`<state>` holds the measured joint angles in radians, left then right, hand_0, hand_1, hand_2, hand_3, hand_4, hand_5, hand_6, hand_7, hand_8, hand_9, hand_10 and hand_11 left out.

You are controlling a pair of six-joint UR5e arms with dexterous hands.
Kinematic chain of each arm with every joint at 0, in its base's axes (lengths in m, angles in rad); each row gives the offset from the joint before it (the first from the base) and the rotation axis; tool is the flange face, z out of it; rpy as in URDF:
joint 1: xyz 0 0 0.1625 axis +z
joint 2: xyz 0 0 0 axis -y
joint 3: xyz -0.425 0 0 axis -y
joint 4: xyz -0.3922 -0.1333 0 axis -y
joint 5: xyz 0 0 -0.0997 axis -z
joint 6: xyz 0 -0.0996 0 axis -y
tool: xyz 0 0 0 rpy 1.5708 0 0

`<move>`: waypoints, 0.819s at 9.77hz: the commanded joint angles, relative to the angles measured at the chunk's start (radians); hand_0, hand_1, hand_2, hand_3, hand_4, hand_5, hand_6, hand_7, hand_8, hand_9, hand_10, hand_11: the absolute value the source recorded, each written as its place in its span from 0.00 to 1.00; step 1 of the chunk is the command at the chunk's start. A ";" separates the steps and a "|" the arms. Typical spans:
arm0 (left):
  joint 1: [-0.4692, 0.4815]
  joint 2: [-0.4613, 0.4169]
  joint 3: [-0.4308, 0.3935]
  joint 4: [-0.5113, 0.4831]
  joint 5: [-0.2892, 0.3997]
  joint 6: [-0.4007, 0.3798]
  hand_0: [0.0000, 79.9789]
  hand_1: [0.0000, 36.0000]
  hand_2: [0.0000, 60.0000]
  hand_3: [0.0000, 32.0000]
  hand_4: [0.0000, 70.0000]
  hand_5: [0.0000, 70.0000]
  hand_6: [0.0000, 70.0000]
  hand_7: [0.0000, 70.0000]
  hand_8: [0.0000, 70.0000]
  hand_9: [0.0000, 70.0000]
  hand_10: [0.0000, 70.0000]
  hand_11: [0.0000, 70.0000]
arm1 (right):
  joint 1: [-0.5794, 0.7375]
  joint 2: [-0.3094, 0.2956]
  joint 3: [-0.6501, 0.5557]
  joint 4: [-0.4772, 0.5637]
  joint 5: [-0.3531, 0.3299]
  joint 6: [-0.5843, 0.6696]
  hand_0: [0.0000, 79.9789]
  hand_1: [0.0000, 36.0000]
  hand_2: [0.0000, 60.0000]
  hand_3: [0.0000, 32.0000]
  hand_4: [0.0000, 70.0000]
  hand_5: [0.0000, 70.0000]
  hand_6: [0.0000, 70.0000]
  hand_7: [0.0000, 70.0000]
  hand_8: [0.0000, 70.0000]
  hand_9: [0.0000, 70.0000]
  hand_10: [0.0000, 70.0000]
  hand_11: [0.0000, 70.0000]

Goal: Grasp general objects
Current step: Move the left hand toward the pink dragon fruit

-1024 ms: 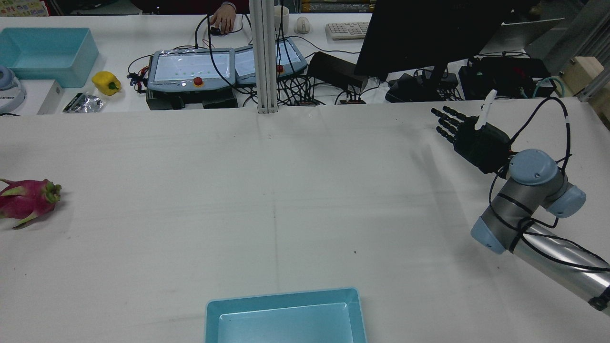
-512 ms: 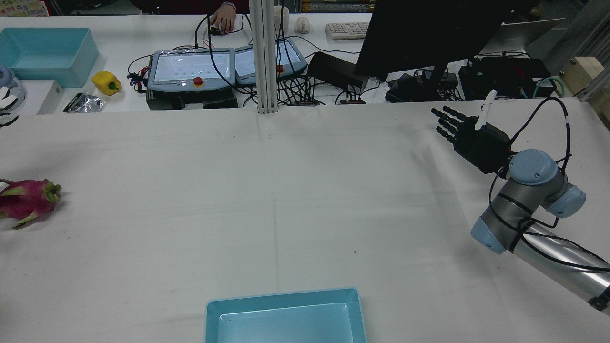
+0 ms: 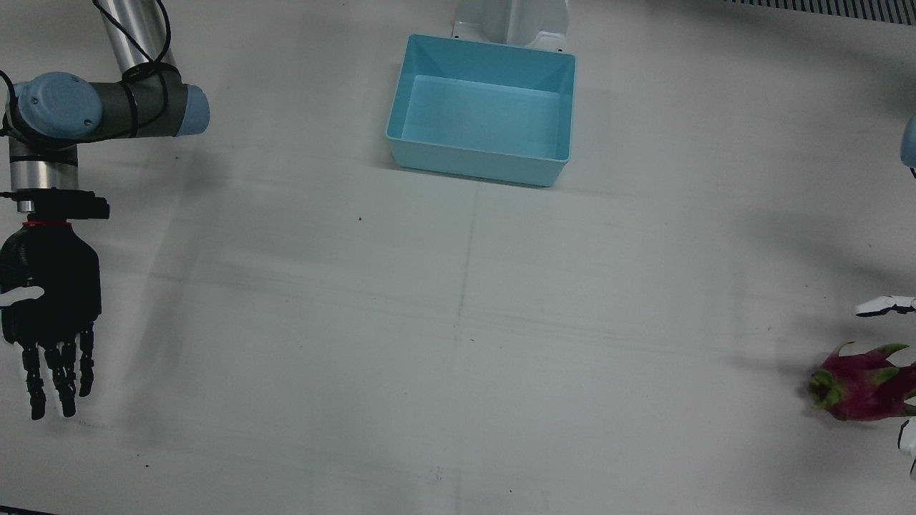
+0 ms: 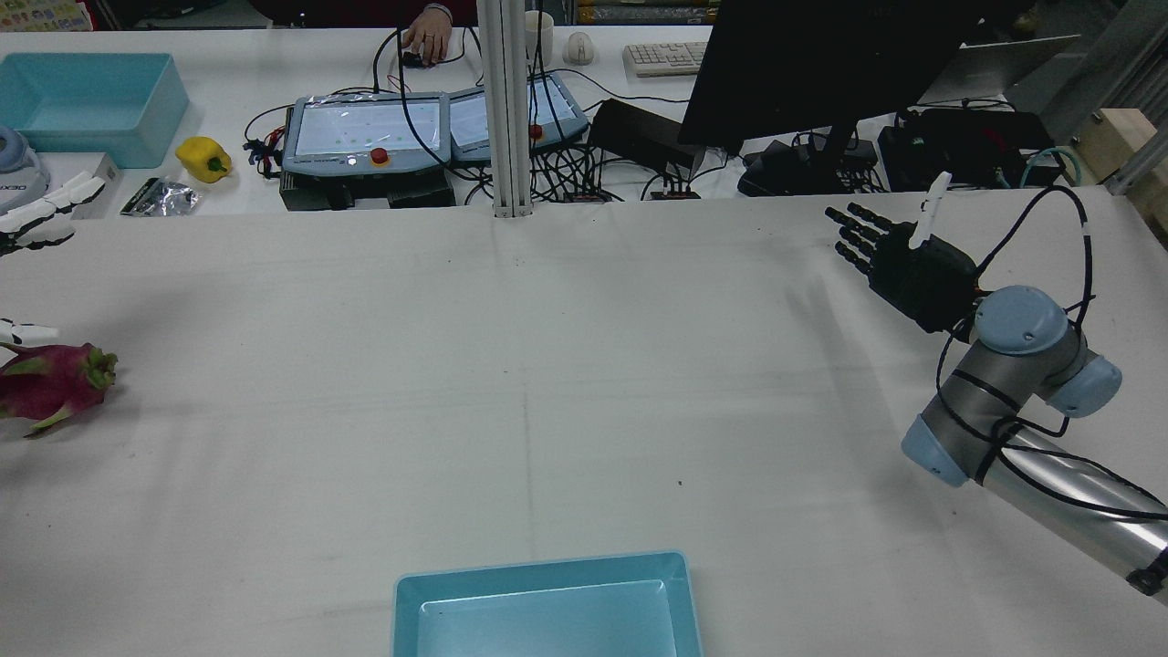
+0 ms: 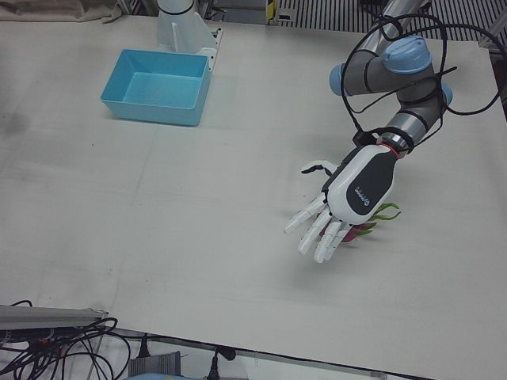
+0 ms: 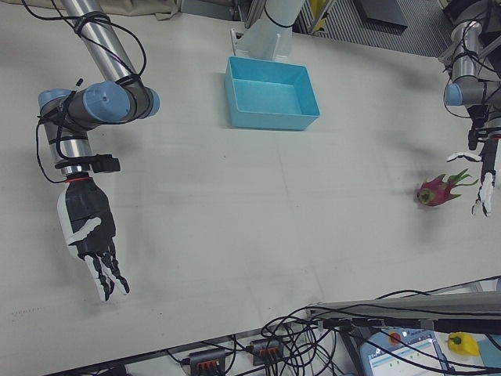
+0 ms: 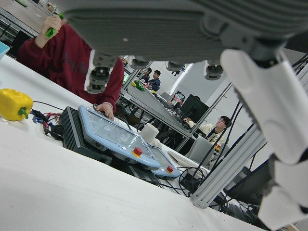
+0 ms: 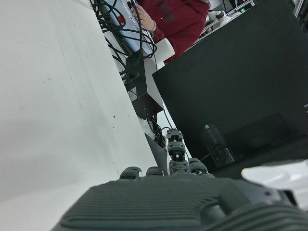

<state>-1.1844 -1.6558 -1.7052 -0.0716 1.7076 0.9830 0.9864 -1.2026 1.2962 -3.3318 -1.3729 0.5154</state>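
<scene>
the left hand [image 5: 355,192], white with a dark back panel, hangs above the table [image 3: 458,343] at its far left edge with its fingers [image 5: 315,230] stretched out and spread apart, holding nothing. directly under it lies the dragon fruit [image 6: 438,190], pink with green-tipped scales; in the left-front view the hand covers most of the fruit and only a few green tips and a bit of pink show past the palm. the pictures do not settle whether the hand touches the fruit; in the front view the white fingertips sit on either side of it, just beside it. the fruit rests on the table by itself, well apart from everything else.

the right hand [image 3: 49,315], black, hovers over the opposite side of the table with its fingers straight and slightly fanned, also empty. its arm [image 4: 1013,383] bends at a grey-blue joint with black cable looped around it.

a light blue bin [image 3: 483,111] stands empty near the robot's edge of the table, between the two arms and well away from both hands.

beyond the table, on the operators' bench, sit two teach pendants [image 4: 365,132], a yellow bell pepper [image 4: 204,158], a second blue bin [image 4: 87,105], a dark monitor [image 4: 821,64] and a tangle of cables. a person's hand [image 4: 427,38] rests there on a small device.
</scene>
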 commanded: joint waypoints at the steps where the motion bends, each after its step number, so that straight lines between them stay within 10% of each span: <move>1: -0.018 -0.010 -0.034 0.151 0.009 0.130 0.63 0.71 0.60 0.93 0.00 0.00 0.00 0.00 0.00 0.00 0.00 0.00 | 0.000 0.000 0.000 0.000 0.000 0.000 0.00 0.00 0.00 0.00 0.00 0.00 0.00 0.00 0.00 0.00 0.00 0.00; 5: -0.046 -0.016 -0.042 0.277 0.001 0.263 0.62 0.61 0.38 0.76 0.00 0.00 0.00 0.00 0.00 0.00 0.00 0.00 | 0.000 0.000 0.000 0.000 0.000 0.000 0.00 0.00 0.00 0.00 0.00 0.00 0.00 0.00 0.00 0.00 0.00 0.00; 8: -0.040 -0.031 -0.036 0.424 -0.014 0.318 0.68 0.81 0.52 0.73 0.00 0.00 0.00 0.00 0.00 0.00 0.00 0.00 | 0.000 0.000 0.000 0.000 0.000 0.000 0.00 0.00 0.00 0.00 0.00 0.00 0.00 0.00 0.00 0.00 0.00 0.00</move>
<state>-1.2245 -1.6744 -1.7404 0.2265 1.7064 1.2488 0.9863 -1.2027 1.2962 -3.3318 -1.3729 0.5154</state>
